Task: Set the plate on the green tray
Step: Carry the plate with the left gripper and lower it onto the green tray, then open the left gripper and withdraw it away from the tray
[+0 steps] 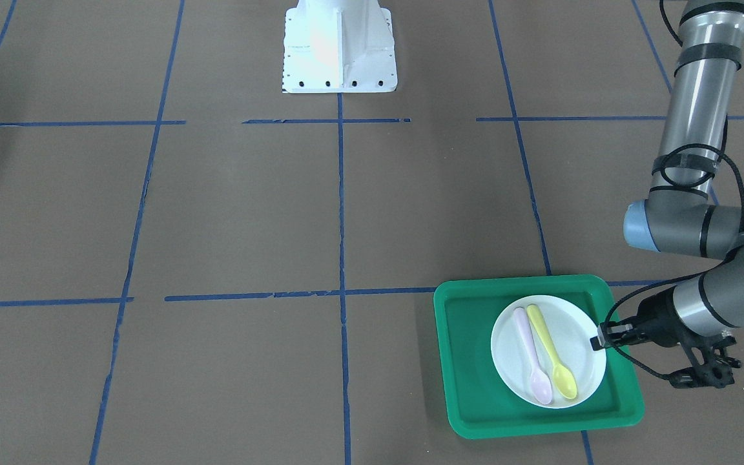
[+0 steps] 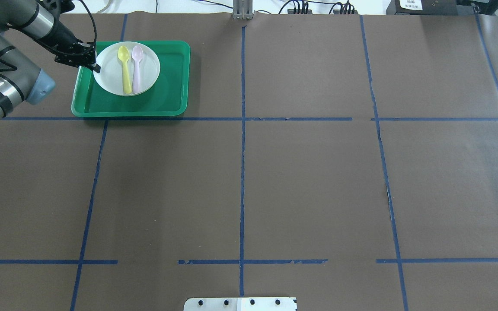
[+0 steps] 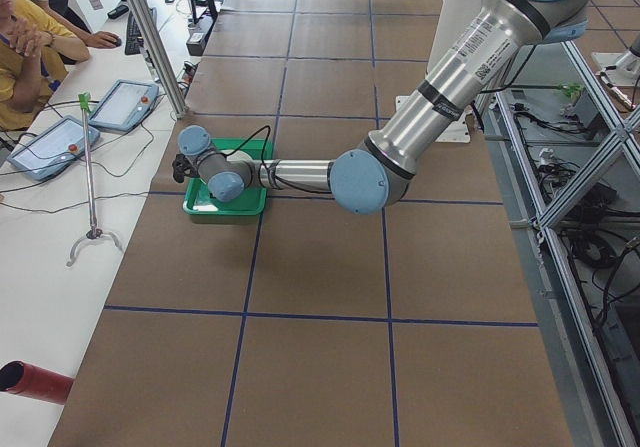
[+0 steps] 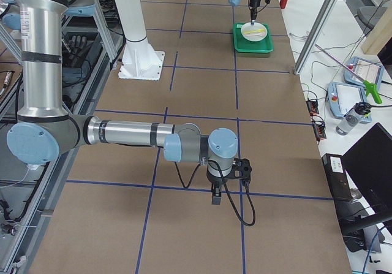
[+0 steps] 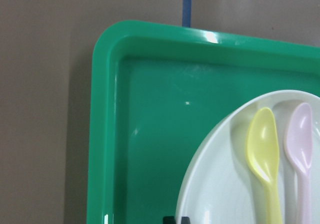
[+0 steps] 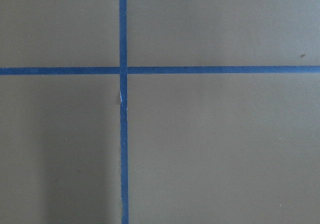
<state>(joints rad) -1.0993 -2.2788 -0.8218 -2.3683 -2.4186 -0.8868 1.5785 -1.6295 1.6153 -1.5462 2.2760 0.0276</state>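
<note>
Two arms share a wide brown table (image 2: 275,181) ruled with blue tape lines (image 2: 242,172), and only the left one is at work. The right gripper (image 4: 215,197) hangs over a tape crossing well apart from everything else, and whether its jaws are apart or together cannot be told. The green tray (image 2: 171,99) lies under and ahead of the left gripper (image 2: 96,67), with its near wall just below the wrist and most of its floor stretching away beyond the fingertips. The plate (image 2: 108,71) is held inside the tray's rim, reaching out from the left gripper's tip towards the tray's middle. It is small, round, white and glossy, with a shallow raised edge, and looks level and held a little above the green floor. The left gripper seems pinched together on the plate's nearest rim, though the hold itself is too small to see well. A yellow spoon (image 2: 124,69) lies on the plate nearer the gripper, with a pink spoon (image 2: 136,69) just beside it on the far side, both parallel. By my reading the carry is finished and the release is the step in hand. The next move calls for parting the jaws gently and drawing straight back off the rim, so the light plate is not dragged or tipped and the spoons are not rolled.
</note>
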